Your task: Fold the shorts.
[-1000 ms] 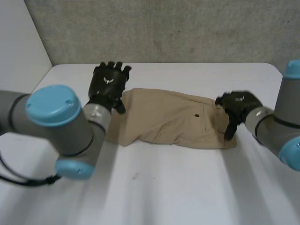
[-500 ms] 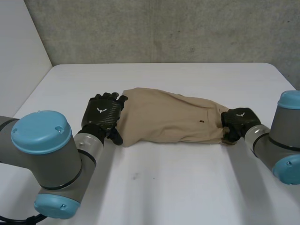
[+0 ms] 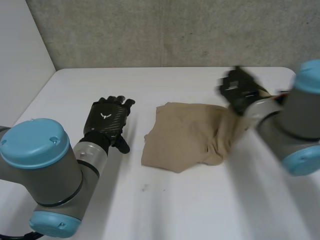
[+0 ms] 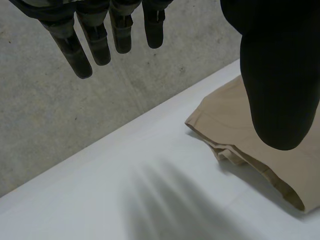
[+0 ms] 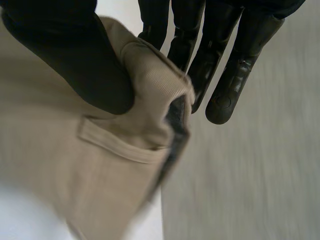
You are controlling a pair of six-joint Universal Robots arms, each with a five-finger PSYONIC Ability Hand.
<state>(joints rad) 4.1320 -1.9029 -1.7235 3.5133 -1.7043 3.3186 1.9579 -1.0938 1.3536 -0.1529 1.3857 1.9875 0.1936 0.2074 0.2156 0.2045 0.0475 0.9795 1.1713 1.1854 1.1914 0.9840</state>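
1. The tan shorts sit in the middle of the frame in the head view, lying mostly flat on the white table, with folds toward the right end. Their right end is raised off the surface and slants toward the upper right.
2. The right hand is in the upper right of the frame, up above the table and blurred. The raised end of the cloth runs straight up to it.
3. In its wrist view, the right hand has its thumb clamping a fold of the waistband against the fingers. It is a firm pinch, with the fingers fairly straight behind the cloth. A belt loop lies just under the thumb, and the rest of the shorts hang away from the grip.
4. The left hand is left of centre in the head view, back upward, low over the table. It is beside the left edge of the shorts but apart from it, with a strip of bare table between them.
5. In its wrist view, the left hand has straight fingers spread well away from the thumb, and it holds nothing. A layered edge of the shorts lies flat below the thumb, and bare table lies below the fingers.
6. A grey concrete wall runs across the top of the frame behind the table.
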